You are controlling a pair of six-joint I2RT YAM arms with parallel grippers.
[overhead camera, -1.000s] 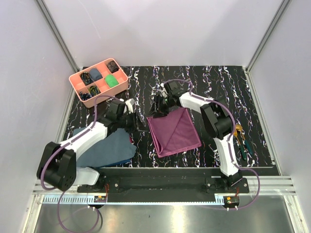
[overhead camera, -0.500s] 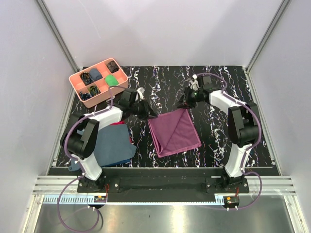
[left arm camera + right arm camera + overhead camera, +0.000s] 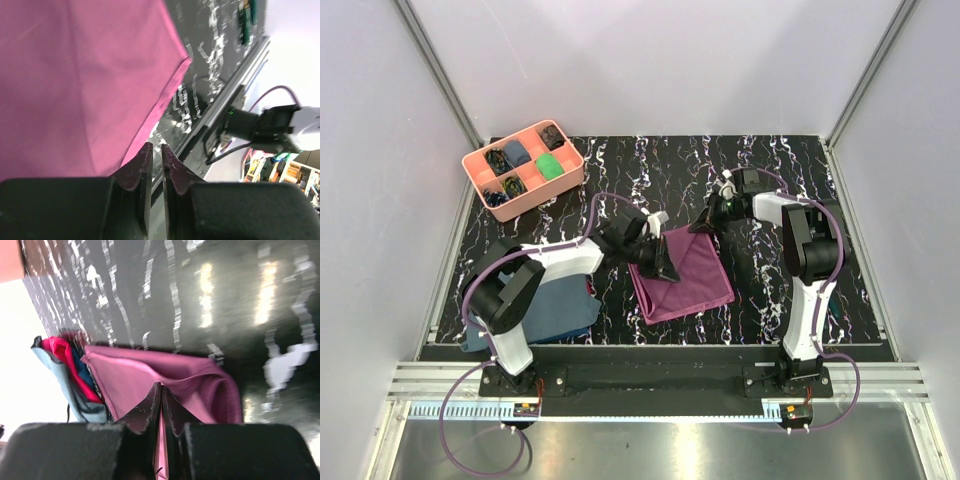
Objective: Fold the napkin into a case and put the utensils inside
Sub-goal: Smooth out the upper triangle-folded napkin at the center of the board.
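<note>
The plum-purple napkin (image 3: pixel 688 278) lies folded flat as a rough square in the middle of the table. No narrow pouch shows. My right gripper (image 3: pixel 708 226) is shut on the napkin's far right corner, with a lifted fold of cloth (image 3: pixel 150 372) between its fingers (image 3: pixel 150 407). My left gripper (image 3: pixel 665 266) hovers over the napkin's left part, shut and empty. The napkin fills the left wrist view (image 3: pixel 75 75) ahead of the gripper (image 3: pixel 155 150). The utensils (image 3: pixel 247 19), orange with green handles, lie on the table to the right of the napkin. In the top view the right arm hides them.
A pink compartment tray (image 3: pixel 572 176) stands at the far left. A slate-blue cloth (image 3: pixel 552 305) with a small red cloth (image 3: pixel 590 288) on it lies left of the napkin, near the front edge. Both show in the right wrist view (image 3: pixel 55 352).
My left gripper has swung right, from over the blue cloth to above the napkin. My right gripper has moved from the napkin's far left corner to its far right corner.
</note>
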